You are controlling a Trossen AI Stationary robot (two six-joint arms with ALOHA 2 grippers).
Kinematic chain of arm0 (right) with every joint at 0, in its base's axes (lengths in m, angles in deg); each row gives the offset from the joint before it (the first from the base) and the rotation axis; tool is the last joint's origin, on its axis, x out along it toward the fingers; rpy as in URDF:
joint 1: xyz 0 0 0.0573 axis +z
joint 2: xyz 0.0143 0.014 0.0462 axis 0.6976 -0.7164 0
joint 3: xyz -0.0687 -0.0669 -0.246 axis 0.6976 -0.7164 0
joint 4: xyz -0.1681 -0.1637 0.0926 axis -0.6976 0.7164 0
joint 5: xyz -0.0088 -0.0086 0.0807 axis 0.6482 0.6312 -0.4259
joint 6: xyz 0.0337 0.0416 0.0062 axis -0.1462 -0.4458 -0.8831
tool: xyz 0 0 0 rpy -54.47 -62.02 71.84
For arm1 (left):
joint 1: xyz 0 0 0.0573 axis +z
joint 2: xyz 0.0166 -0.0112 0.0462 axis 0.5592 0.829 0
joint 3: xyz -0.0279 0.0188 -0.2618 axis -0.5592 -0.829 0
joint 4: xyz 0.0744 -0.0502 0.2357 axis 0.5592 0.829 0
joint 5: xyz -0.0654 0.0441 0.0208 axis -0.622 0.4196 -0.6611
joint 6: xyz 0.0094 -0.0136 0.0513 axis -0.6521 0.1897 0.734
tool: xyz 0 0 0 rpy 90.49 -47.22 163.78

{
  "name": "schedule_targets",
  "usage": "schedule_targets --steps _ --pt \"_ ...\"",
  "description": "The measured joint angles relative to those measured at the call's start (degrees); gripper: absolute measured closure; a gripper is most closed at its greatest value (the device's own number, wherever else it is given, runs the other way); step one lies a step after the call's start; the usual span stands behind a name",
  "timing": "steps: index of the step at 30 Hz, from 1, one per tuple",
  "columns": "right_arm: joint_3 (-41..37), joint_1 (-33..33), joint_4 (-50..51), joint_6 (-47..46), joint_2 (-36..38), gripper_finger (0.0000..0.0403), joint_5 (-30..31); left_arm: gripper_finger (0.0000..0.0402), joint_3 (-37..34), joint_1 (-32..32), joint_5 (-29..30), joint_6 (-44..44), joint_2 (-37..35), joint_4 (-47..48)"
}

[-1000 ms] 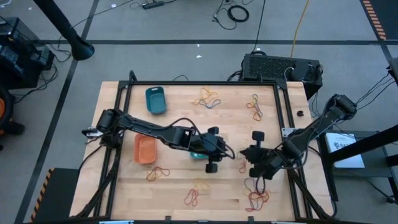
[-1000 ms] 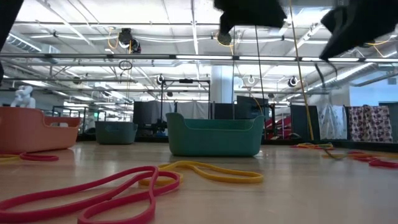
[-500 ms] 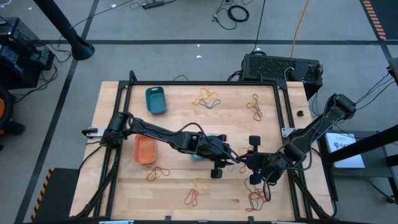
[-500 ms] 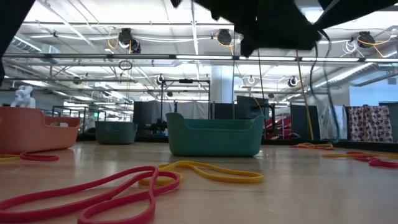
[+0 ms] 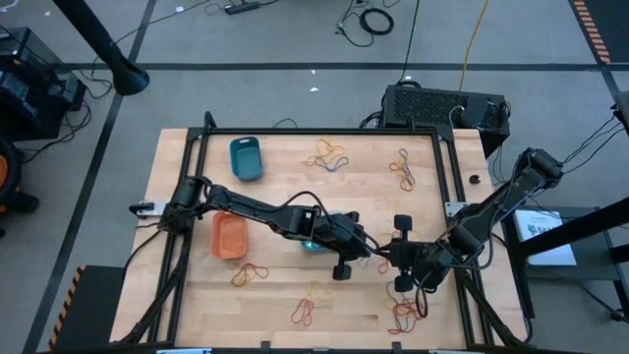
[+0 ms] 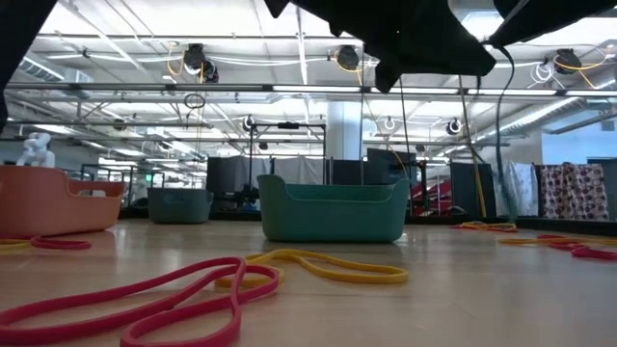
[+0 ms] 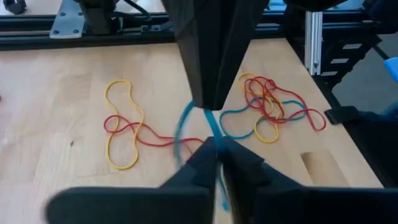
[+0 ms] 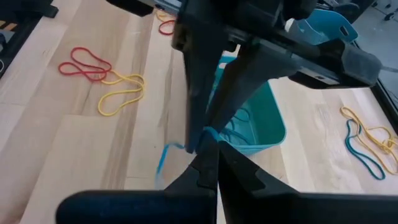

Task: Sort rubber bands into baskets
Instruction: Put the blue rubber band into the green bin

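Both grippers meet mid-table, tips together — the left gripper (image 5: 362, 248) and the right gripper (image 5: 385, 254) each pinch one thin blue rubber band (image 7: 186, 118), fingers closed on it. Both dark arms stretch low over the wood. The teal basket (image 5: 316, 236), smooth plastic, sits just beside the left gripper; loose red and yellow bands (image 5: 403, 317) lie nearer.

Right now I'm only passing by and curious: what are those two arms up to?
Both arms meet mid-table beside the teal basket. The left gripper and right gripper each pinch the same blue rubber band, a handover above the wood. Other bands lie loose; the orange basket and blue basket wait apart.
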Motion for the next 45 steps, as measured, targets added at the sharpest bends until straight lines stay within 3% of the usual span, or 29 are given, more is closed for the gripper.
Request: schedule_targets --steps 6,10,18,23,27,31,45 --pt "0.00 0.00 0.21 -2.66 -0.07 0.0397 0.35 0.0397 0.00 0.02 0.03 0.00 -0.01 0.59" --pt "0.00 0.00 2.31 -2.72 -0.17 0.0362 0.61 0.0398 0.00 -0.02 0.53 -0.04 -0.47 2.43" --pt "-2.35 -0.04 8.78 -5.49 -0.17 0.0272 3.43 0.0399 0.02 -0.33 10.24 -1.53 -8.86 16.21" --pt "-7.12 0.32 6.85 -9.36 -0.17 0.0243 1.54 0.0399 0.15 -0.46 15.49 -4.71 -15.57 24.85" --pt "-10.55 1.25 0.64 -13.39 -0.17 0.0236 0.63 0.0399 0.15 -0.39 17.08 -6.48 -16.00 27.21" --pt "-11.83 2.54 -4.49 -11.80 -0.17 0.0239 -2.26 0.0400 0.20 0.09 17.09 -6.54 -14.36 27.43" --pt "-11.63 5.42 -4.90 -10.33 0.00 0.0243 -9.65 0.0400 0.04 3.07 14.68 -7.69 -5.33 30.37"
